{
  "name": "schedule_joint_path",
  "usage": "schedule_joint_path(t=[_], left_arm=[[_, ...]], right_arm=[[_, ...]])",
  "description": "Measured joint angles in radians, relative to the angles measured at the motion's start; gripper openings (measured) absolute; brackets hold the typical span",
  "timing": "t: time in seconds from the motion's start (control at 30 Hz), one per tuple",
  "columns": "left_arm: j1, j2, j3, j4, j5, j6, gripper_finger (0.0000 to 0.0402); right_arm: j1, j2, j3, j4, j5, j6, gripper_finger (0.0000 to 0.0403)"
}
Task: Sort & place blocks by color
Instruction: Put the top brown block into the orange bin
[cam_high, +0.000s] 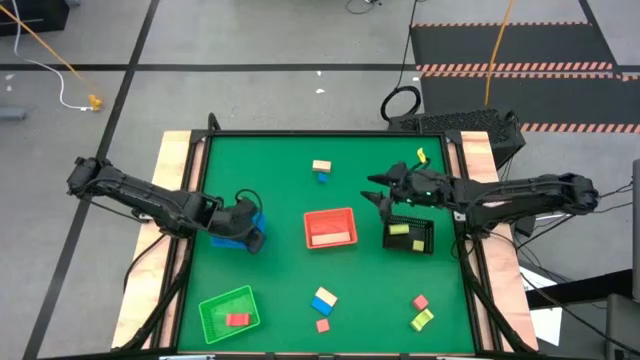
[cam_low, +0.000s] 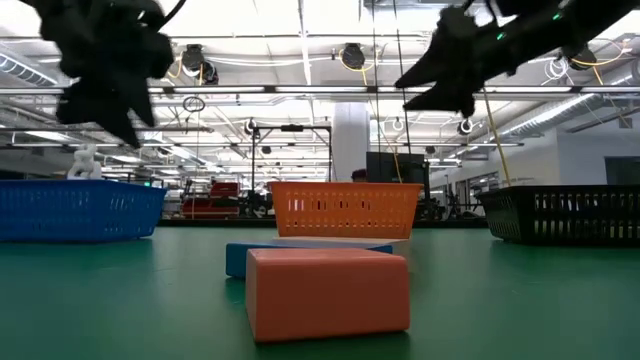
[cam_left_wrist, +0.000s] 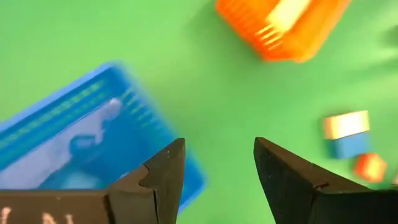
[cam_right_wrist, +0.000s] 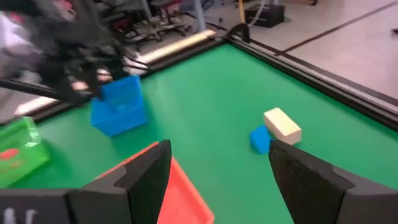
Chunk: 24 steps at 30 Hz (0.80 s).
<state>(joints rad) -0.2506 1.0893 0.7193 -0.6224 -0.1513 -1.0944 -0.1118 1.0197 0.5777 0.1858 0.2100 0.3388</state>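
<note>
From the high view, I had the right gripper (cam_high: 374, 190) hovering just right of picture centre, fingers apart and empty, between the red tray (cam_high: 330, 228) and the black tray (cam_high: 409, 236). What mattered for the next grab was the pair up and to its left: a tan bar (cam_high: 321, 166) touching a small blue cube (cam_high: 322, 177), with the bar's long axis running left to right in the frame. In the right wrist view the same pair sat just above the right finger, bar (cam_right_wrist: 282, 125) beside cube (cam_right_wrist: 260, 139), so I judged the right arm clearly nearer to them than the left.

The left gripper (cam_high: 252, 228) hung over the blue tray (cam_high: 228, 238) at centre left, jaws apart with nothing in them; its wrist view showed the tray's rim under the fingers.

Contents: the red tray held a pale pink piece, the black tray held a yellow-green block (cam_high: 399, 230), and the green tray (cam_high: 229, 312) at lower left held a red block (cam_high: 237, 320), which looked missorted to me. What lay in the blue tray I could not tell, since the arm hid it.

Loose along the bottom were a tan-and-blue pair (cam_high: 323, 299), a small red cube (cam_high: 322, 326), another red cube (cam_high: 420, 302) and a yellow-green bar (cam_high: 422, 319).
</note>
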Motion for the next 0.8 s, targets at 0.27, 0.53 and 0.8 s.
schedule_joint_path(t=[0.27, 0.53, 0.8], left_arm=[[0.045, 0.0, 0.0, 0.24, -0.001, 0.166, 0.0193], [0.082, 0.0, 0.0, 0.292, -0.001, 0.223, 0.0193], [0.136, 0.0, 0.0, 0.291, -0.001, 0.254, 0.0193]], right_arm=[[-0.111, 0.228, 0.003, 0.162, -0.004, -0.056, 0.0263], [-0.212, 0.39, 0.146, 0.072, -0.005, -0.249, 0.0263], [-0.314, 0.566, 0.391, -0.221, -0.081, -0.338, 0.0263]])
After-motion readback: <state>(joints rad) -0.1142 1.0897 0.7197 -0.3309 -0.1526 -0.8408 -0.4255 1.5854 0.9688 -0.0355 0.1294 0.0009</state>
